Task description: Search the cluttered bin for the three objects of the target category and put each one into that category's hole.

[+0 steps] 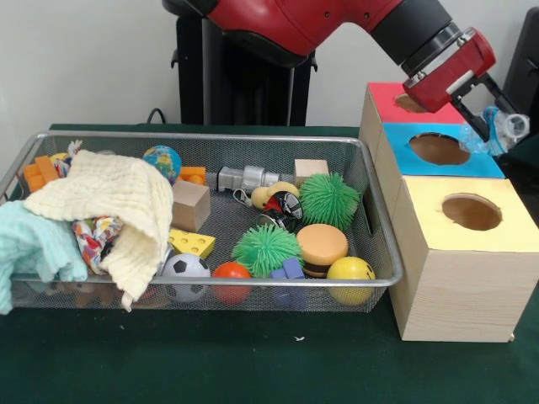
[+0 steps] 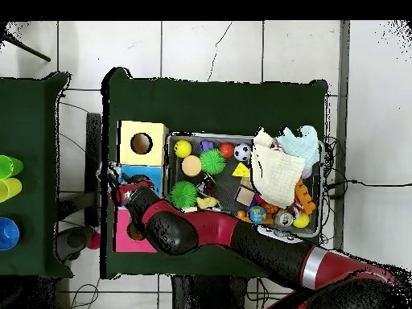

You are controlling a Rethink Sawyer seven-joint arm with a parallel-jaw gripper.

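Note:
My gripper (image 1: 497,118) hangs over the far right edge of the blue-topped box, shut on a crumpled clear plastic lump (image 1: 512,126). The blue top's round hole (image 1: 438,149) lies just left of and below the lump. In the overhead view the gripper (image 2: 121,187) covers most of the blue top. The wire-mesh bin (image 1: 210,135) sits left of the boxes and also shows in the overhead view (image 2: 323,193). A silvery metal piece (image 1: 244,178) lies at its back middle. A small silvery can (image 2: 283,219) shows near the bin's robot-side rim in the overhead view.
The red-topped box's hole (image 1: 410,103) and the yellow-topped box's hole (image 1: 472,212) flank the blue one. The bin holds green spiky balls (image 1: 329,200), wooden blocks (image 1: 190,204), a cream cloth (image 1: 109,202), a teal cloth (image 1: 29,244) and several balls. Cups (image 2: 8,177) stand on a side table.

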